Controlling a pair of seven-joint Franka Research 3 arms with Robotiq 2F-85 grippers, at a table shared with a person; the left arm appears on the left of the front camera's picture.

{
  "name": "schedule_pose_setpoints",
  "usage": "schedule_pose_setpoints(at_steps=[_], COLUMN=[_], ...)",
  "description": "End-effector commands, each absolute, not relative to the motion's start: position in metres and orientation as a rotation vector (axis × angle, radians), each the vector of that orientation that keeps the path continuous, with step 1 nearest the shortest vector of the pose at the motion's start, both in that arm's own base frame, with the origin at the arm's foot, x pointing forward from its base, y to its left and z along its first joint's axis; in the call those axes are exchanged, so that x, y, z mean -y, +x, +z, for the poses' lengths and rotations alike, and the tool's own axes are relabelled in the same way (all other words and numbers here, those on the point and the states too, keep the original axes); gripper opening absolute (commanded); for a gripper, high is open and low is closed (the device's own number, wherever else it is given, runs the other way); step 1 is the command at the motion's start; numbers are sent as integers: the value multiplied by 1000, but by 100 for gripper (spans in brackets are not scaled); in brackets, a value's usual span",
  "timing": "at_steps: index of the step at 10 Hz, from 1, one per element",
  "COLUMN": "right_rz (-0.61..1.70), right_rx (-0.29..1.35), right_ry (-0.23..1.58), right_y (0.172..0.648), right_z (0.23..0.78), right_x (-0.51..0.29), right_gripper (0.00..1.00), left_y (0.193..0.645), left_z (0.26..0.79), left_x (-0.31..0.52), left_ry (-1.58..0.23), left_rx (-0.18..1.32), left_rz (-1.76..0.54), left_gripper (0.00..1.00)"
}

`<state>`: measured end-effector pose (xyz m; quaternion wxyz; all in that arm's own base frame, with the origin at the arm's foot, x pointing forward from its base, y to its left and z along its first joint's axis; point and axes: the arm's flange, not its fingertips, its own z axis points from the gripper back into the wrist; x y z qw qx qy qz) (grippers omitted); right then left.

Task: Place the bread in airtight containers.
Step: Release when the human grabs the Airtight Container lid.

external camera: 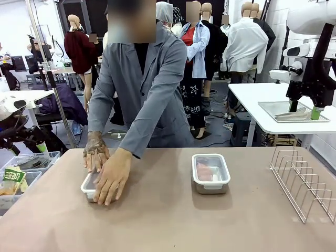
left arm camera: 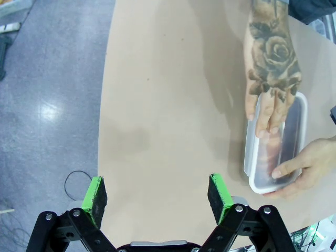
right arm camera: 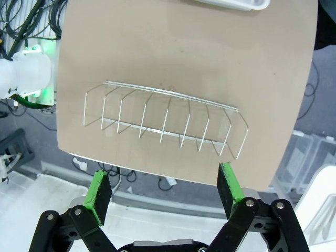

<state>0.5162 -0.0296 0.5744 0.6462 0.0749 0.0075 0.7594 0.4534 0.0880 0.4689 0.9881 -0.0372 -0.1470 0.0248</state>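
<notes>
A person presses both hands (external camera: pixel 105 170) down on the clear lid of the left airtight container (external camera: pixel 89 186), which stands near the table's left side. In the left wrist view the same tin (left arm camera: pixel 294 131) lies to the right of my open left gripper (left arm camera: pixel 157 195), well apart from it. The second container (external camera: pixel 210 172) stands lidded at mid-table, and bread (external camera: pixel 203 170) shows dimly through its lid. My right gripper (right arm camera: pixel 165 186) is open and empty, high above the wire rack (right arm camera: pixel 165 118); it hangs at the right edge of the front view (external camera: pixel 311 110).
The wire rack (external camera: pixel 303 184) stands at the table's right side. Plastic bins (external camera: pixel 23 176) with packets sit off the left edge. The brown tabletop (external camera: pixel 168 220) is bare along the front. Floor and cables lie beyond the table edge (right arm camera: pixel 173 176).
</notes>
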Motion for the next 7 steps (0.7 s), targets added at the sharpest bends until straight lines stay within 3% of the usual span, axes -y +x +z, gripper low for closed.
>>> schedule_pose_setpoints(at_steps=[1,7], right_rz=[1733,1733], right_rx=[-21,-21], right_ry=[179,179], right_y=[515,515], right_z=[574,574], right_x=[30,30], right_gripper=[100,100], left_y=[453,453], left_z=[470,470], left_x=[-88,-88], left_ry=[-77,-77], left_rx=[296,296], left_rz=[68,68], left_gripper=[100,100])
